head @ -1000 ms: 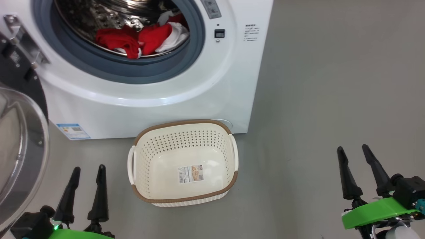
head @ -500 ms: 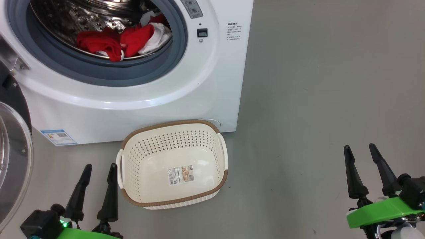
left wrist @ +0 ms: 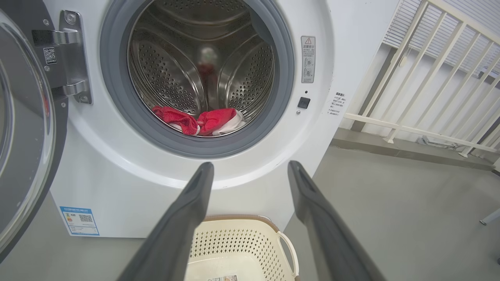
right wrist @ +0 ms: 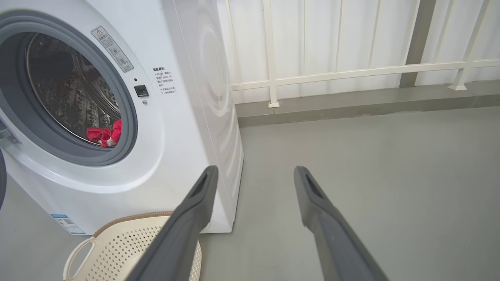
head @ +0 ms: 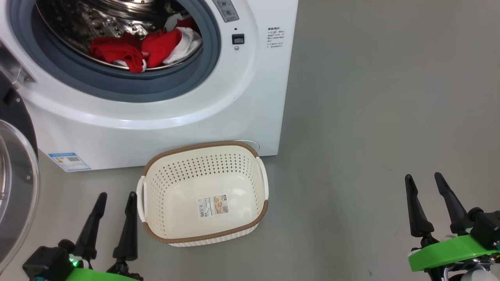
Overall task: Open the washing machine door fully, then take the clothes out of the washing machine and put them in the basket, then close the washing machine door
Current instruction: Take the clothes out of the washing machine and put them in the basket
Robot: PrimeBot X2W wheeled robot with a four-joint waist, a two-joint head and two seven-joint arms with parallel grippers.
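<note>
both grippers hang empty, fingers spread wide: the left gripper (head: 117,195) low beside the basket (head: 203,145), the right gripper (head: 424,177) well off over the floor (head: 371,97). the door (head: 17,183) stands swung out to the left, so the step in hand looks to be fetching the clothes (head: 144,48), a red and white heap at the front of the drum (left wrist: 172,66), just behind the grey seal (head: 156,88) of the washing machine (head: 164,121). best reach in over the seal, pinch deep into the heap's middle and lift clear before drawing back. the basket sits empty below the opening; the door crowds the left arm's side, a white railing (right wrist: 351,72) stands behind
</note>
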